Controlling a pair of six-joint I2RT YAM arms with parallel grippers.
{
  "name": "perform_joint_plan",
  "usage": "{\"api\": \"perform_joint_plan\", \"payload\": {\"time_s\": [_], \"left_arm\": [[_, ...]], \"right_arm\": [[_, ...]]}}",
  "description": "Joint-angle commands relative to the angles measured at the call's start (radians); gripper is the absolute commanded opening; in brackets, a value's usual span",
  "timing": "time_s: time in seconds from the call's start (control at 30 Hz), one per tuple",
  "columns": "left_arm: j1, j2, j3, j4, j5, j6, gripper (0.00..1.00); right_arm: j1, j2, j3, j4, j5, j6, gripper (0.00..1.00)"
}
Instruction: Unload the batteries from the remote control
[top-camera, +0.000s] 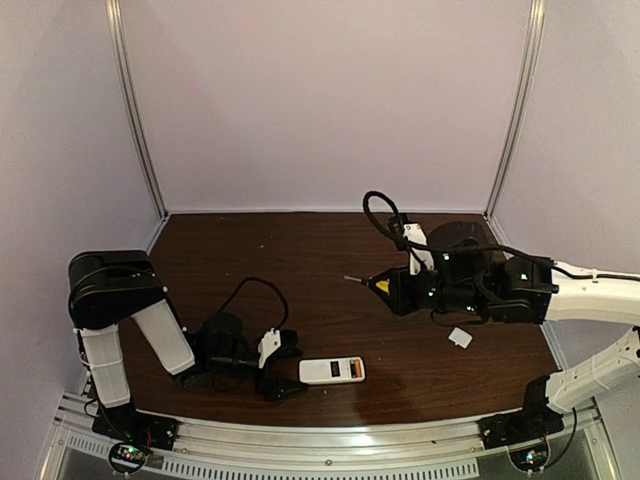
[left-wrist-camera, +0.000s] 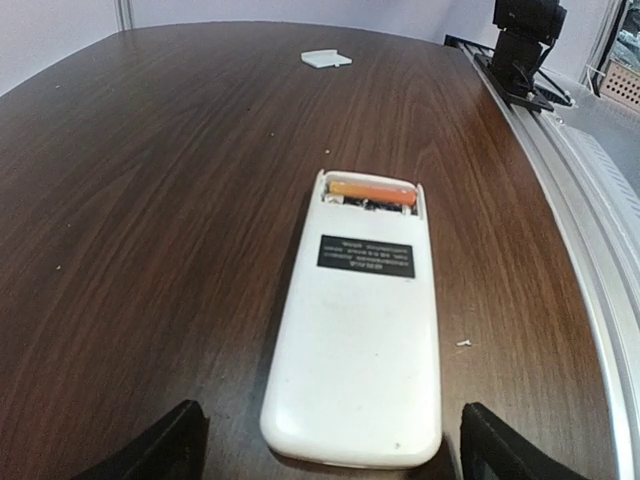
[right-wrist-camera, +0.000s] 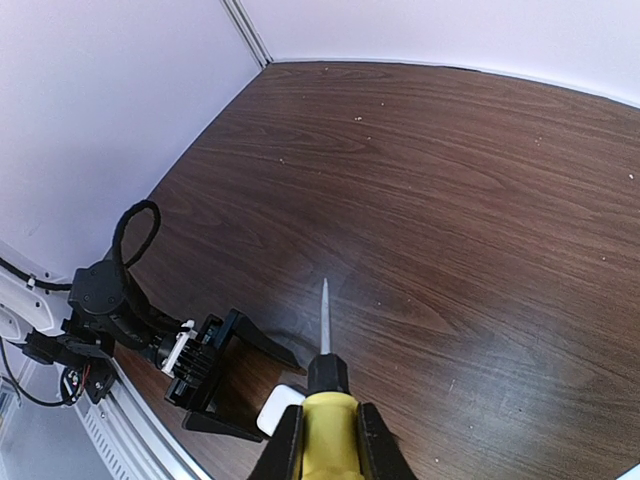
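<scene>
The white remote control (left-wrist-camera: 360, 330) lies back up on the table, its battery compartment open at the far end. An orange battery (left-wrist-camera: 372, 188) sits in the compartment, with an empty slot beside it. My left gripper (left-wrist-camera: 332, 425) is open, and the remote's near end lies between its fingers (left-wrist-camera: 175, 445) without touching them. In the top view the remote (top-camera: 332, 371) lies just right of the left gripper (top-camera: 290, 368). My right gripper (right-wrist-camera: 331, 450) is shut on the yellow-handled screwdriver (right-wrist-camera: 326, 375) and holds it above the table (top-camera: 385, 287), apart from the remote.
The small white cover piece (top-camera: 460, 338) lies on the table right of the remote, and it also shows in the left wrist view (left-wrist-camera: 325, 59). The metal rail (top-camera: 330, 445) runs along the near edge. The right arm's base (left-wrist-camera: 525, 50) stands at that edge.
</scene>
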Motion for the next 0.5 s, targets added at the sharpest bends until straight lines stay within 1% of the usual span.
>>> {"api": "perform_joint_plan", "payload": {"time_s": [0.0,0.17,0.47], "left_arm": [[-0.022,0.028,0.015,0.070,0.002,0.046,0.89],[-0.036,0.047,0.029,0.067,-0.016,0.064,0.87],[-0.038,0.079,0.081,0.028,0.006,0.080,0.83]], "right_arm": [[0.005,-0.022,-0.018,0.009,0.011,-0.007,0.00],[0.006,-0.028,-0.024,0.012,0.009,-0.004,0.00],[0.005,-0.049,-0.042,0.014,0.010,0.005,0.00]]}}
